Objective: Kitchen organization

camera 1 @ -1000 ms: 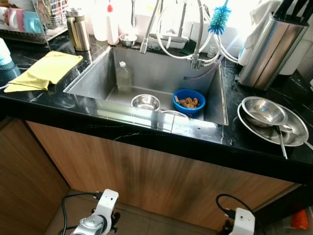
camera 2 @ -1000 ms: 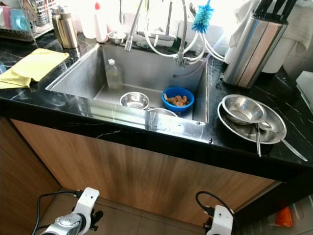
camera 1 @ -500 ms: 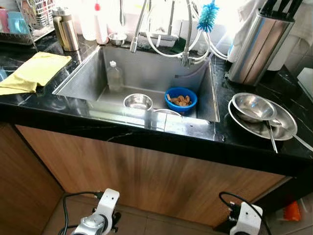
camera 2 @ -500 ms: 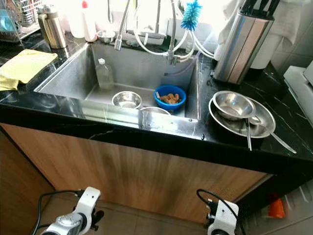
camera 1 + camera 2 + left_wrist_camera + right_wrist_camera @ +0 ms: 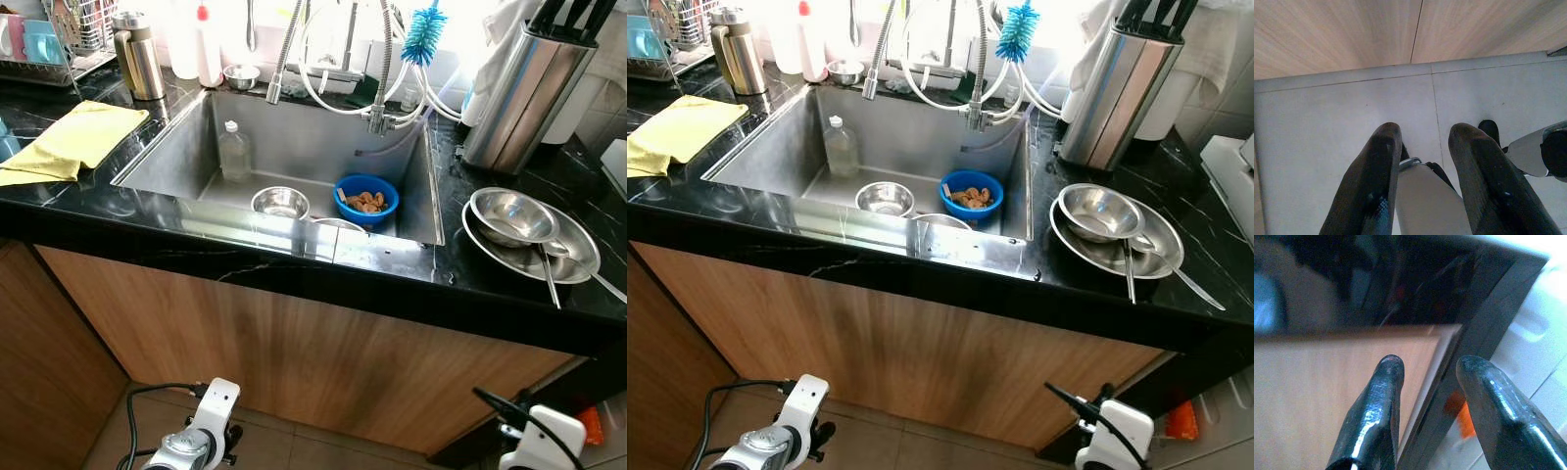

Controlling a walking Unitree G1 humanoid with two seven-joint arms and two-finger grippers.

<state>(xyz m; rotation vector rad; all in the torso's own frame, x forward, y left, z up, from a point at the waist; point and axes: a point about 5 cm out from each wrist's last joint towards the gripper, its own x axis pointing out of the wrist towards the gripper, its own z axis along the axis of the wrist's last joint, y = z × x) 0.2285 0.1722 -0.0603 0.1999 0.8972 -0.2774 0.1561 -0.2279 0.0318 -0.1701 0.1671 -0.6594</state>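
Here the sink is set into a black counter above a wooden cabinet front. Inside the sink a clear bottle stands upright near the back wall, a small steel bowl sits on the floor of the basin, and a blue bowl holding brown pieces sits just beside it. On the counter to the right, a steel bowl rests in a steel plate with a spoon across them, in front of a knife block. A yellow cloth lies on the counter to the left. The left gripper hangs low over the grey floor, its jaws apart and holding nothing. The right gripper is low by the cabinet edge, jaws likewise apart.
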